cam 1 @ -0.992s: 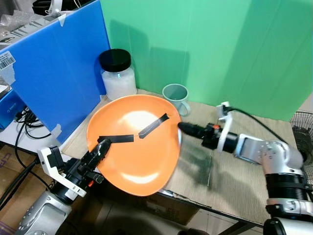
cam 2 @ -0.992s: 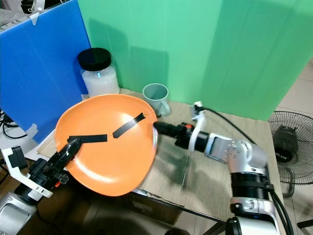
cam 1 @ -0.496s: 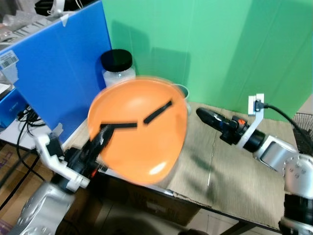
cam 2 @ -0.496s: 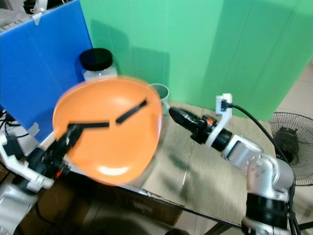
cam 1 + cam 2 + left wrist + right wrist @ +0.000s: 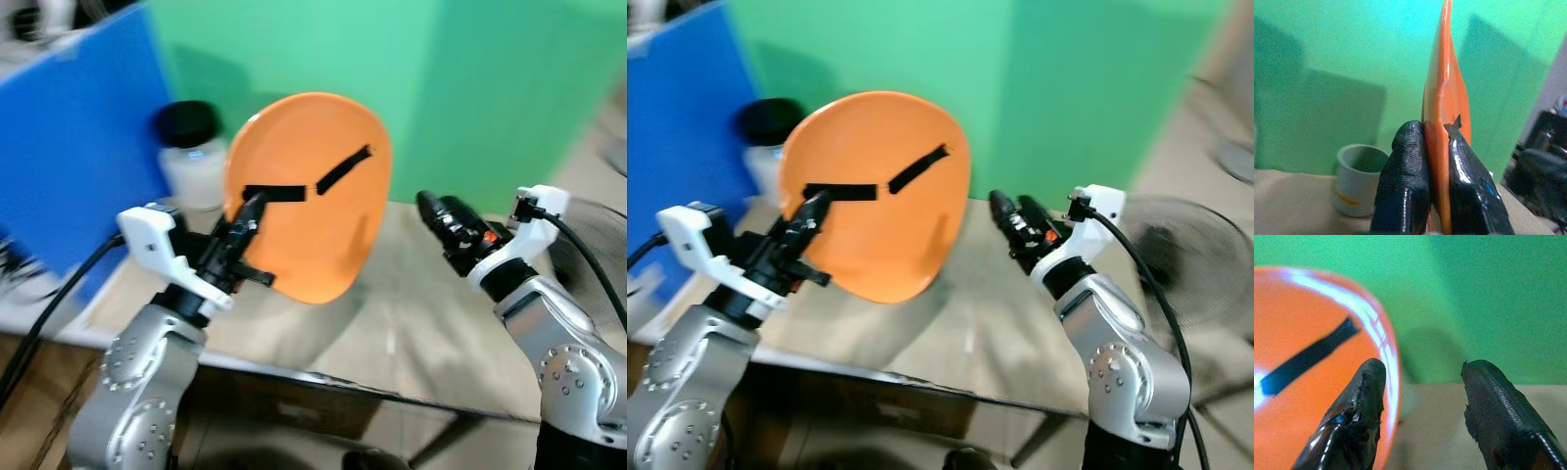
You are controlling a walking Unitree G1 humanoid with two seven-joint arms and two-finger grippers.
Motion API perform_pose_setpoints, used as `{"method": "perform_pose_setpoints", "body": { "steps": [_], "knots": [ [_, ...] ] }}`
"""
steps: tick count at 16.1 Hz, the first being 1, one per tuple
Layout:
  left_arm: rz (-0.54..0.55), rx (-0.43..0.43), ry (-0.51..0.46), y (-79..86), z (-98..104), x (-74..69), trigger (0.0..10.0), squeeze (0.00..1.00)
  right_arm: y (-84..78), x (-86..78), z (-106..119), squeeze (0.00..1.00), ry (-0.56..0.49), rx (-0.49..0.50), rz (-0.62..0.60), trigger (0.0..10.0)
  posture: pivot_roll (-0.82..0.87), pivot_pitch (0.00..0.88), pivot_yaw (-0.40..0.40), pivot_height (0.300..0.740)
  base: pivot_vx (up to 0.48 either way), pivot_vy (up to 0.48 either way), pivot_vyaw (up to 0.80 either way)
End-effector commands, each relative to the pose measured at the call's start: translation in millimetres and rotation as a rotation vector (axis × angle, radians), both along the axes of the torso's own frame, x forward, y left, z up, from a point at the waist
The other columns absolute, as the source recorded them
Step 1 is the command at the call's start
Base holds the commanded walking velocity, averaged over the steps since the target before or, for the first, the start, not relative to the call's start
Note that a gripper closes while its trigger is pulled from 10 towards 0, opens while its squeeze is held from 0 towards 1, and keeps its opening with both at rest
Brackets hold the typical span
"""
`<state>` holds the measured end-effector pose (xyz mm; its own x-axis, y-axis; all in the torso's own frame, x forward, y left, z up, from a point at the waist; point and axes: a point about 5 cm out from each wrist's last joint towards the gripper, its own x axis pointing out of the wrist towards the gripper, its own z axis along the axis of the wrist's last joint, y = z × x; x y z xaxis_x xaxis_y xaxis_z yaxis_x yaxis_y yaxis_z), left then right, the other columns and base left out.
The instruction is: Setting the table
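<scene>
At the far left a blue flat panel [image 5: 73, 137] stands upright, and just beside it a clear plastic jar with a black lid [image 5: 191, 152] sits at the back of the brown table [image 5: 431, 323]. The left gripper [image 5: 245, 220] is raised above the table's near edge, its two black fingers [image 5: 1405, 181] pinched on the rim of a large orange round plate with two black tape strips on its face [image 5: 313, 191] — the plate is held clear of the table, tilted nearly upright, its face toward the camera. In the left wrist view the plate shows edge-on between the fingers, with a pale grey-green mug [image 5: 1356, 178] standing on the table behind it, in front of the green backdrop [image 5: 470, 88]. To the right, the right gripper [image 5: 443, 217] hovers above the table near the plate's right edge without touching it; the right wrist view shows its fingers [image 5: 1359, 406] parted, holding nothing, with the plate's rim close to one of them.
</scene>
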<state>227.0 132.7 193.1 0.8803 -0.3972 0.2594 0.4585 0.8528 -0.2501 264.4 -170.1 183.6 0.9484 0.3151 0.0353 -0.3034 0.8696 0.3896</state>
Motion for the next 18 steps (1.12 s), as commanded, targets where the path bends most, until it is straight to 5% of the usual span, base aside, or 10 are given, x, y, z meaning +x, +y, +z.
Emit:
{"method": "perform_pose_setpoints", "body": {
  "steps": [1, 2, 3, 4, 6, 10, 14, 18],
  "knots": [
    [0.021, 0.015, -0.037, 1.2, 6.3, -0.9, 0.0, 0.00, -0.7, -2.0, 4.0, 0.00, -0.023, -0.025, -0.029, 10.0, -0.11, 0.006, 0.045, 0.740, 0.000, 0.000, -0.77],
    [0.068, 0.061, -0.072, -0.3, 8.1, 1.2, 2.4, 0.00, 1.5, -2.9, 5.6, 0.00, -0.035, -0.031, -0.040, 10.0, -0.11, 0.006, 0.043, 0.740, 0.000, 0.000, -0.77],
    [0.102, 0.138, -0.111, -2.6, 10.4, 4.3, 9.5, 0.00, 2.4, -3.8, 7.4, 0.00, -0.045, -0.036, -0.059, 10.0, -0.12, 0.005, 0.040, 0.740, 0.000, 0.000, -0.79],
    [0.126, 0.250, -0.119, -5.8, 8.2, 7.6, 10.0, 0.00, 2.3, -4.4, 8.9, 0.00, -0.060, -0.068, -0.091, 10.0, -0.12, 0.003, 0.040, 0.740, 0.000, 0.000, -0.79],
    [0.157, 0.310, -0.099, -6.0, 0.7, 9.5, 10.0, 0.00, 2.7, -3.8, 7.7, 0.00, -0.070, -0.105, -0.134, 10.0, -0.13, 0.001, 0.039, 0.740, 0.000, 0.000, -0.79],
    [0.189, 0.350, -0.105, -0.8, -0.7, 4.3, 10.0, 0.00, 6.5, -3.3, 5.6, 0.00, -0.070, -0.121, -0.109, 10.0, -0.11, 0.000, 0.022, 0.740, 0.000, 0.000, -0.79],
    [0.252, 0.228, -0.127, 2.6, 10.3, 1.9, 10.0, 0.00, 15.0, 0.2, 5.6, 0.00, -0.092, -0.145, -0.078, 10.0, -0.10, 0.000, 0.015, 0.740, 0.000, 0.000, -0.80],
    [0.281, 0.375, -0.059, 6.6, -8.3, 2.5, 10.0, 0.00, 13.9, 1.0, 2.2, 0.00, -0.087, -0.201, -0.101, 10.0, -0.11, 0.000, 0.017, 0.740, 0.000, 0.000, -0.80]
  ]
}}
